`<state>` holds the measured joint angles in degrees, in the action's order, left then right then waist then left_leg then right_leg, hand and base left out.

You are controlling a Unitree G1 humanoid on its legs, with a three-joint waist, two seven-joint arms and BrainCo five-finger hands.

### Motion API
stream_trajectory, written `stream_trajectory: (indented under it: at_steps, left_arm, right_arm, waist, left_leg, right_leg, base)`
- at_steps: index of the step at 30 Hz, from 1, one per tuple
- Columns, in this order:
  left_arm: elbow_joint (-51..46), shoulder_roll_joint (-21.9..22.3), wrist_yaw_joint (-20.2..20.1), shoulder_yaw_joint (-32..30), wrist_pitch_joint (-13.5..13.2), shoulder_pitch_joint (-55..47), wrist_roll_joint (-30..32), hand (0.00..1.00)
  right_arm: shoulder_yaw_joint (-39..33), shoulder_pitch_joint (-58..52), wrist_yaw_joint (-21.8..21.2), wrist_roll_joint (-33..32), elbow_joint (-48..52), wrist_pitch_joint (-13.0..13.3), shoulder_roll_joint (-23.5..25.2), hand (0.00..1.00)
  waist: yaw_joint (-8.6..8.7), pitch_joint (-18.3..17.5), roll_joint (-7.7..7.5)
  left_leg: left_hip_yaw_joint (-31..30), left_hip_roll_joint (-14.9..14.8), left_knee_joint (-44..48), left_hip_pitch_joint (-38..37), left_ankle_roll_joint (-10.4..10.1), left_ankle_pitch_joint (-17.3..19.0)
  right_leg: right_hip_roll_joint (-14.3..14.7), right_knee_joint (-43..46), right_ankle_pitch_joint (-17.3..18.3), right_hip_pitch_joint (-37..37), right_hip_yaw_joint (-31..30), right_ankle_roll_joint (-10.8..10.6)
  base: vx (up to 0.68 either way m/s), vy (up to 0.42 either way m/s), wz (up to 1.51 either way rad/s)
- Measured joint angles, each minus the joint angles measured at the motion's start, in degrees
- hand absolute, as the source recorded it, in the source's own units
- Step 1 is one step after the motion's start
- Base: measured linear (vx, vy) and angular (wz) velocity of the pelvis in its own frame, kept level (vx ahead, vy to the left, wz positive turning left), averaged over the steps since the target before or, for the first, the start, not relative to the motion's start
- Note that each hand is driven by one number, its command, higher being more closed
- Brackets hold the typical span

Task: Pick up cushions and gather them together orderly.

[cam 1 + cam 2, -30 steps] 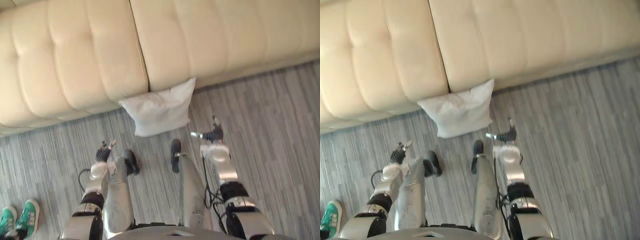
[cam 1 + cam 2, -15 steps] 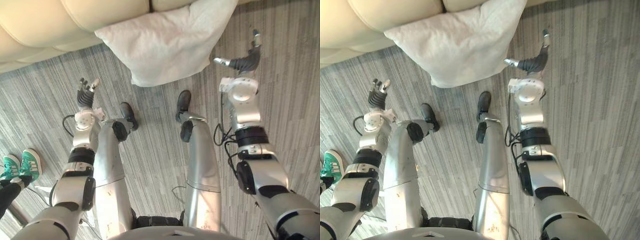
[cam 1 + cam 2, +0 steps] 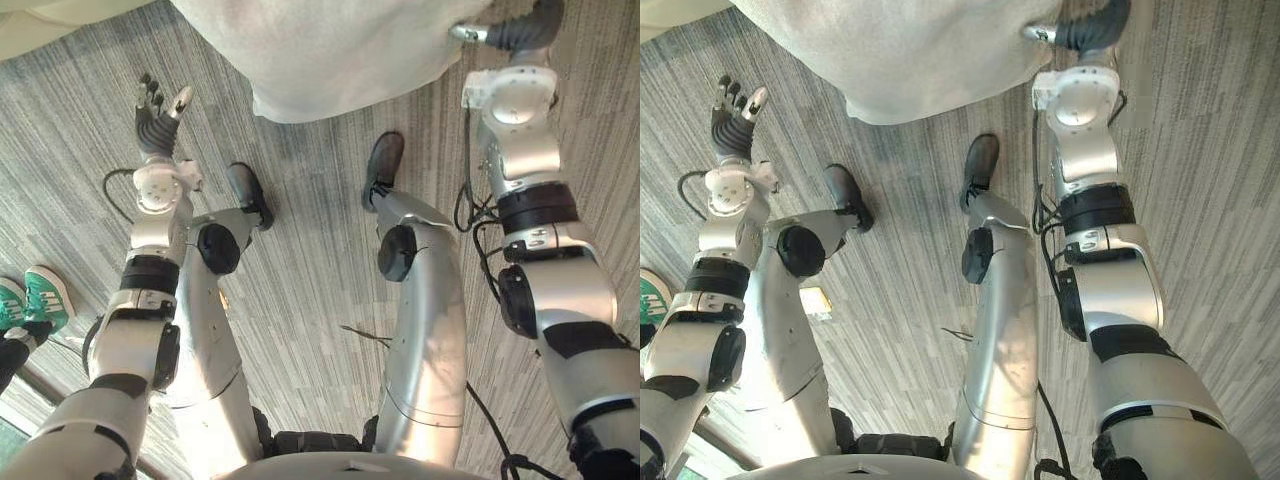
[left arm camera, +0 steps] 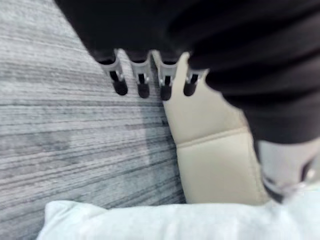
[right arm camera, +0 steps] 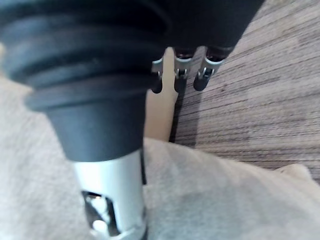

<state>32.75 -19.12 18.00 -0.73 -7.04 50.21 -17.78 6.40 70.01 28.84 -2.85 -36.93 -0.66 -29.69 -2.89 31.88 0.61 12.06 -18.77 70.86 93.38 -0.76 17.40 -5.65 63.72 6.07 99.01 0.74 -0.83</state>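
At the foot of the cream sofa [image 4: 210,165], on the grey floor [image 3: 300,290], lies the white cushion [image 3: 330,50], unlifted; the right robot hand [image 3: 525,30] rests by its edge, the left robot hand [image 3: 155,125] stands apart; both have fingers straight, seemingly to flank it.
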Motion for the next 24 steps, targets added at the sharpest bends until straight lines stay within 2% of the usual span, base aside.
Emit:
stream_trajectory:
  at_steps: [1,2,7,8,10,18,21,24]
  left_arm:
    - [-0.95,0.07,0.64,1.46,-0.07,0.97,0.24,0.00]
    - [-2.08,0.33,1.19,3.11,-0.11,2.26,0.66,1.00]
    - [-6.44,4.06,3.63,7.25,-0.27,4.87,3.34,1.00]
    - [-8.40,6.18,5.81,8.64,-0.12,5.25,4.69,1.00]
    - [-9.66,6.88,7.19,8.68,0.30,5.16,5.16,1.00]
    - [-14.39,6.79,12.10,9.16,2.47,2.97,7.92,1.00]
    - [-14.69,5.95,12.55,9.16,2.79,1.88,7.93,1.00]
    - [-15.55,5.40,12.55,9.23,2.96,0.22,7.94,1.00]
  right_arm:
    - [0.29,0.50,0.56,0.24,0.22,-0.15,0.08,1.00]
    - [0.34,0.88,1.21,0.74,0.64,-0.30,0.16,1.00]
    - [2.22,0.93,3.62,1.18,5.27,-0.63,2.36,1.00]
    - [3.08,0.81,4.46,3.10,7.58,-0.82,3.52,1.00]
    - [3.82,0.74,4.96,3.51,9.38,-0.88,3.73,1.00]
    - [5.17,-2.06,6.81,6.97,19.35,-2.13,6.30,1.00]
    - [5.22,-2.10,6.73,7.81,21.47,-2.16,6.33,1.00]
    - [5.20,-5.59,6.42,8.29,27.61,-1.99,6.50,1.00]
  waist:
    - [0.07,0.00,0.00]
    - [0.08,0.00,0.00]
    - [0.89,0.00,0.00]
    - [1.29,0.00,0.00]
    - [1.49,0.00,0.00]
    - [2.10,-0.11,0.02]
    - [2.21,-0.15,0.02]
    - [2.59,-0.35,-0.21]
  left_leg:
    - [-0.18,0.20,0.11,0.48,0.14,0.09]
    - [-0.54,0.30,0.15,1.17,0.30,0.16]
    - [-0.99,0.31,0.70,2.81,0.09,0.13]
    - [-1.09,0.24,1.09,3.15,-0.22,0.18]
    - [-1.15,0.20,1.12,3.40,-0.23,0.17]
    - [-1.29,-0.27,1.88,3.40,-0.24,0.20]
    - [-1.19,-0.57,1.58,2.23,-0.18,0.19]
    - [-1.02,-0.60,0.71,-0.54,-0.31,0.25]
  right_leg:
    - [-0.08,0.23,0.17,0.40,-0.02,-0.08]
    - [-0.10,0.24,0.32,0.83,0.10,-0.32]
    - [-0.06,0.61,0.31,2.13,0.35,-0.18]
    - [0.00,0.93,0.30,2.60,0.38,0.07]
    - [0.04,1.01,0.23,2.87,0.44,0.17]
    - [1.07,0.46,-0.71,2.59,0.22,0.04]
    - [1.43,-0.85,-1.54,1.03,0.33,-0.04]
    - [1.79,-1.69,-1.11,-1.66,0.35,-0.56]
  base:
    - [-0.05,0.014,0.08]
    - [-0.04,0.012,0.07]
    - [-0.02,0.007,-0.01]
    - [-0.02,0.009,-0.07]
    - [-0.01,0.003,-0.02]
    - [-0.02,-0.001,-0.06]
    - [-0.05,0.007,-0.13]
    - [-0.06,-0.007,-0.05]
